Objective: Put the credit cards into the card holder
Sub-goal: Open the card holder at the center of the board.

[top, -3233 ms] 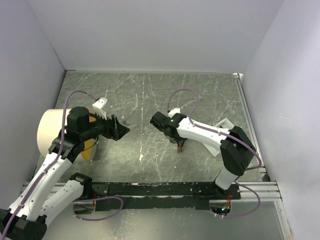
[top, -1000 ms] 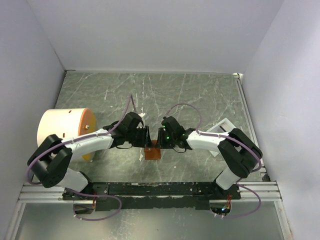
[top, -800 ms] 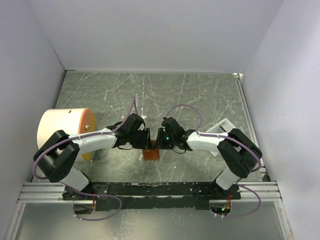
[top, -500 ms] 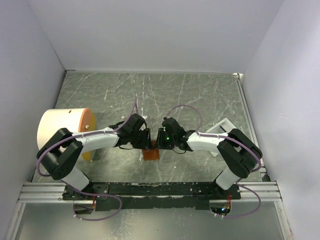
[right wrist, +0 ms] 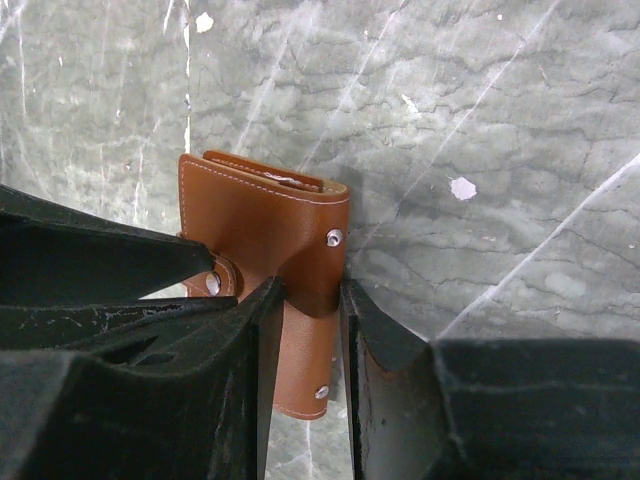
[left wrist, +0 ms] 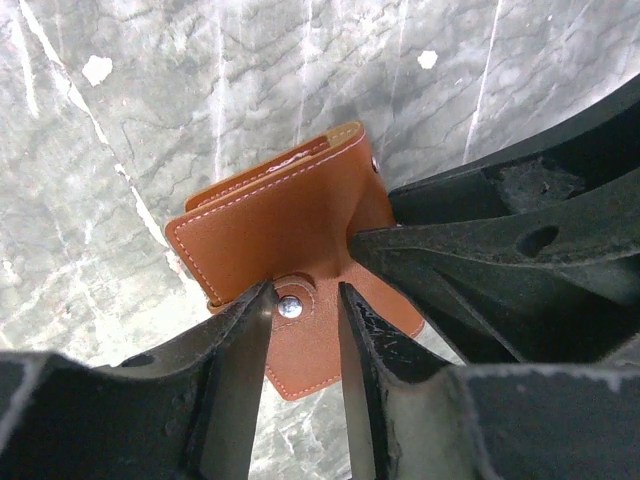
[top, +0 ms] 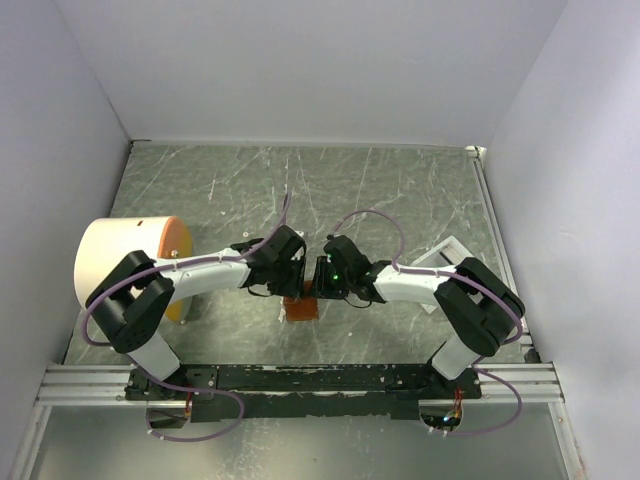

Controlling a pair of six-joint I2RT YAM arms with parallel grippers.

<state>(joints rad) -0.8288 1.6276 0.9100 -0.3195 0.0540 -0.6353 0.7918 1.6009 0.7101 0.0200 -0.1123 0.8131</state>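
Observation:
The card holder point(top: 300, 308), a small brown leather wallet with pale snap buttons, hangs just above the table's middle between both grippers. My left gripper point(left wrist: 297, 295) is part open around its snap tab, the button point(left wrist: 290, 308) showing between the fingers. From the other side, my right gripper point(right wrist: 312, 290) pinches a leather flap of the card holder point(right wrist: 250, 220), which buckles between the pads. The two grippers point(top: 297, 280) point(top: 316, 278) almost touch. A thin pale edge shows in the holder's top slot point(left wrist: 300, 155). No credit cards are in view.
A large cream roll with an orange face point(top: 125, 260) stands at the left, close to the left arm's elbow. A white rectangular tray point(top: 450, 250) lies at the right behind the right arm. Walls close in the table on three sides.
The left arm came over from beside the roll to the wallet that the right gripper held alone. Over the last second it edged right, closer to the right gripper.

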